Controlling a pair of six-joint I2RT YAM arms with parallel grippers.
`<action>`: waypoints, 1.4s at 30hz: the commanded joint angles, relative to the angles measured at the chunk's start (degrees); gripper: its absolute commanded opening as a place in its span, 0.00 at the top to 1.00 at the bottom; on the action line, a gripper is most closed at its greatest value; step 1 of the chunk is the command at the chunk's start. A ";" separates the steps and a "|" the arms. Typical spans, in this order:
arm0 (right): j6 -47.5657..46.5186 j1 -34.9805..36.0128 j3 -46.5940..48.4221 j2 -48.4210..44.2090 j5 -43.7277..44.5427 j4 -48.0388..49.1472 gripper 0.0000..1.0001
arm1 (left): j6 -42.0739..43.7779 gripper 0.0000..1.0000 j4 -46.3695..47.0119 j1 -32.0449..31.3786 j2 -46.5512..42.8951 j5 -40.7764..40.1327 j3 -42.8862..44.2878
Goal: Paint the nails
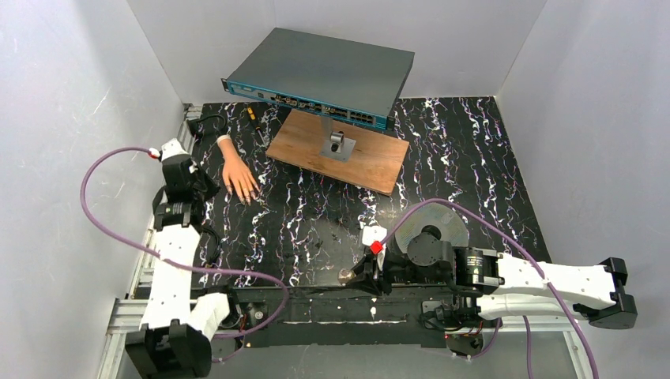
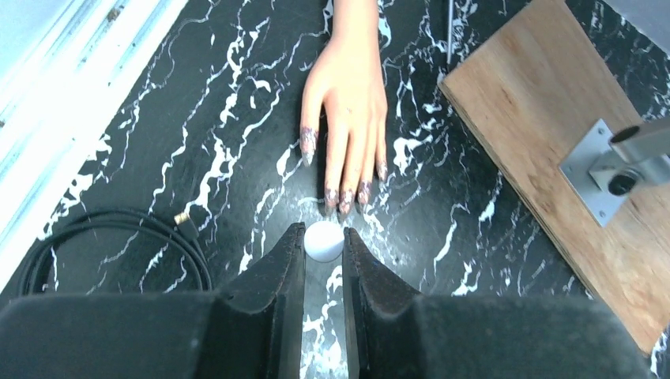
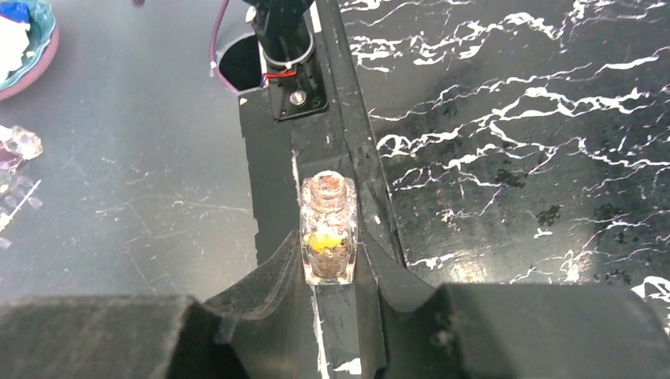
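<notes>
Left pincer [image 2: 322, 232], nails [image 2: 345, 195] lengthwise toward it

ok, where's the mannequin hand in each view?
Top external: mannequin hand upper left, left of the wooden board.
Left wrist: mannequin hand top centre, wooden board at right.
Right wrist: not in view.
Shared landmark: wooden board, in top external and left wrist; the black marbled tabletop shows in all three.

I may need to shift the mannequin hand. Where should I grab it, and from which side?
Probably the wrist stub, from straight above, jaws closing across its width. The mannequin hand lies flat, back up, fingers pointing towards the arms, so the stub is its roundest part and farthest from the nails, which already look coated.
</notes>
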 commanded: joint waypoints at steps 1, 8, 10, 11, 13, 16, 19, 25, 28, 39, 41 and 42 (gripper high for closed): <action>-1.60 0.48 -0.74 -0.51 3.15 7.29 0.99 | -0.04 1.00 -4.81 -0.13 -6.48 3.64 -2.51; -2.16 0.50 -2.24 -0.41 5.24 10.75 0.99 | 0.45 1.00 -6.87 -1.33 -14.21 13.46 -4.59; -2.45 0.44 -2.85 -0.48 6.30 12.62 0.99 | -0.36 1.00 -7.12 -1.99 -15.35 16.79 -5.72; -2.65 0.43 -3.00 -0.39 7.08 13.30 0.99 | -0.65 1.00 -7.09 -2.34 -15.74 18.33 -6.29; -3.20 0.44 -2.96 -0.17 8.31 13.97 0.99 | -0.43 1.00 -7.13 -3.93 -16.39 18.91 -7.42; -4.03 0.48 -3.22 0.11 9.71 15.52 0.99 | 0.11 1.00 -6.69 -7.02 -18.02 17.92 -9.51; -4.50 0.43 -4.03 0.52 10.80 18.54 0.99 | 0.27 1.00 -4.61 -10.10 -19.82 19.57 -11.96; -4.30 0.41 -6.37 1.22 14.07 25.37 0.99 | 0.61 1.00 -1.65 -15.39 -18.96 25.87 -12.92; -4.20 0.24 -6.72 1.39 15.19 27.28 0.99 | 1.70 1.00 -2.03 -17.64 -17.97 28.38 -12.58; -2.14 -4.34 -4.22 4.52 5.73 26.21 0.99 | 4.13 1.00 1.83 -23.51 -21.99 36.27 -15.42; -1.37 -6.03 -4.26 4.61 3.93 25.92 0.99 | 3.86 1.00 2.42 -23.75 -22.17 38.48 -15.06; -0.70 -7.11 -4.29 4.55 2.57 25.68 0.99 | 3.64 1.00 2.06 -23.96 -22.13 38.91 -14.41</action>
